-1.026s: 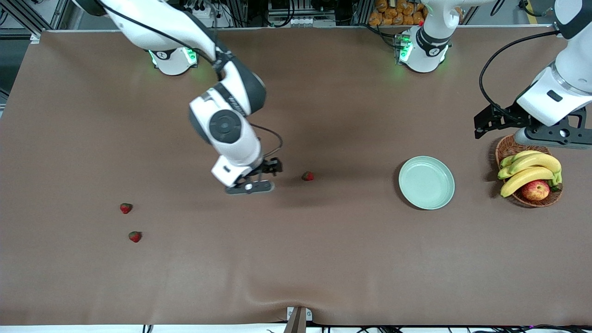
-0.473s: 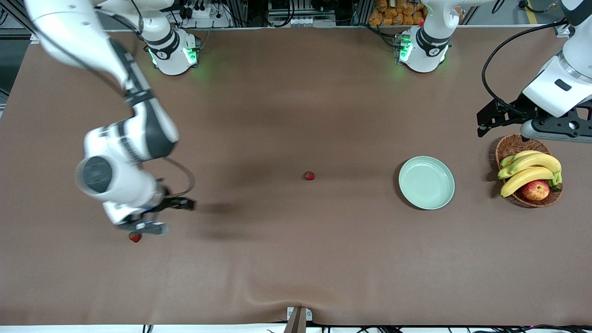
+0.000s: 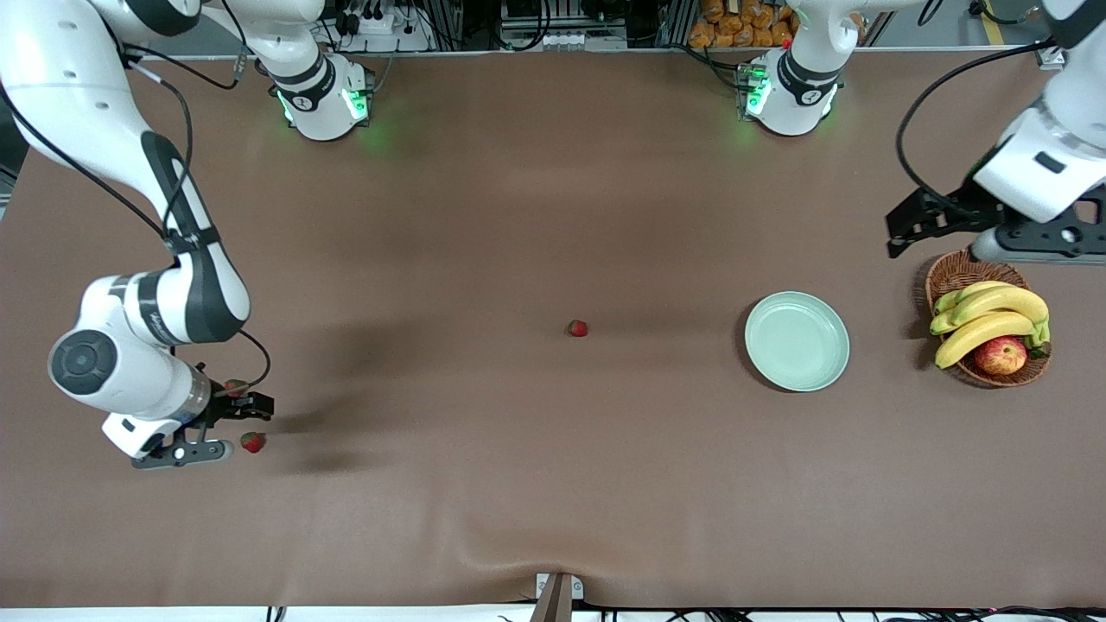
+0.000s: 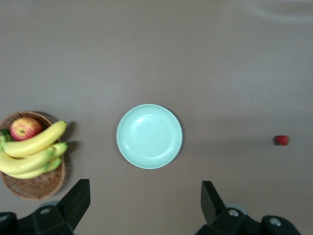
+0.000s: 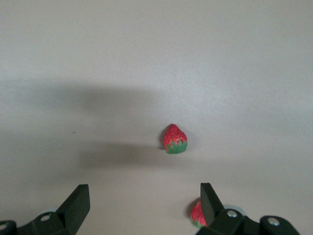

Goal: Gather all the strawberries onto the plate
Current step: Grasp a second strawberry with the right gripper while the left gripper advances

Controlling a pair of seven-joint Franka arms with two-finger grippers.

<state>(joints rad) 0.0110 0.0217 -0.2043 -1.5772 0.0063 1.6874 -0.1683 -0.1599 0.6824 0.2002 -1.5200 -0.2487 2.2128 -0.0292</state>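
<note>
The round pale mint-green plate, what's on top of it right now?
Nothing: the round pale mint-green plate lies bare in the front and left wrist views. No small red strawberry is on it, and nothing covers any part.

A wide table covered in plain brown cloth [image 3: 553, 484] fills the scene, softly shadowed. A metal frame with dark cables [image 3: 518, 22] runs along its upper edge.

A robot lab, not a home. Two white robot arms [image 3: 155, 311] bolted to a big brown table [image 3: 518, 484], green lights on their bases [image 3: 321, 104], with metal frames [image 3: 78, 30] and cables [image 3: 536, 22] past the table's edge.
</note>
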